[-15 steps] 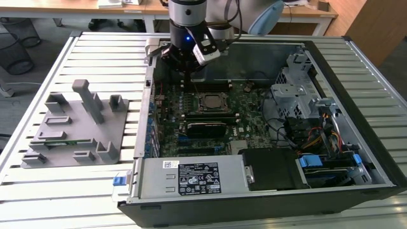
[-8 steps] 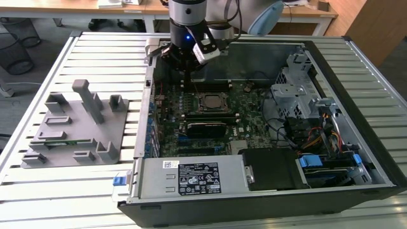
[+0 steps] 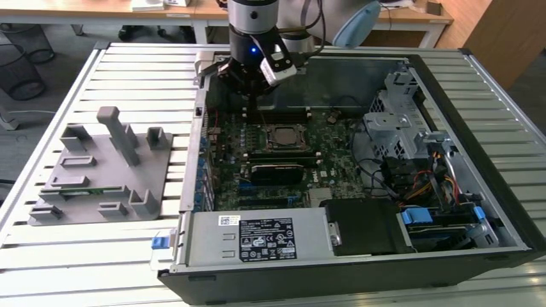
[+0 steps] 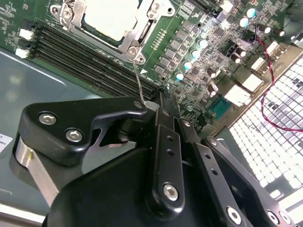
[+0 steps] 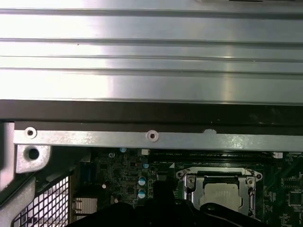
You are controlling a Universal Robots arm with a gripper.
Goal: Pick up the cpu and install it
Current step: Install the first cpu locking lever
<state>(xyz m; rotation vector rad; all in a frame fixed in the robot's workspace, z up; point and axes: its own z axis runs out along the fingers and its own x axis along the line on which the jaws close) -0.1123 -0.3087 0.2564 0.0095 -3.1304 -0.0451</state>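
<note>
The gripper is hanging with its fingers drawn together and carrying no chip, its tips right at the end of the thin socket lever, though I cannot tell whether they are pinching it. The cpu is lying in the socket frame just beyond the tips, below them. The risk I am weighing is the wire lever slipping off and springing, or the tips scraping the memory slots beside them.

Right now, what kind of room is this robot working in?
Probably a lab or workshop for computer assembly: an opened computer case lies on a slatted metal table, a grey fixture tray sits beside it, and desks stand behind.
</note>
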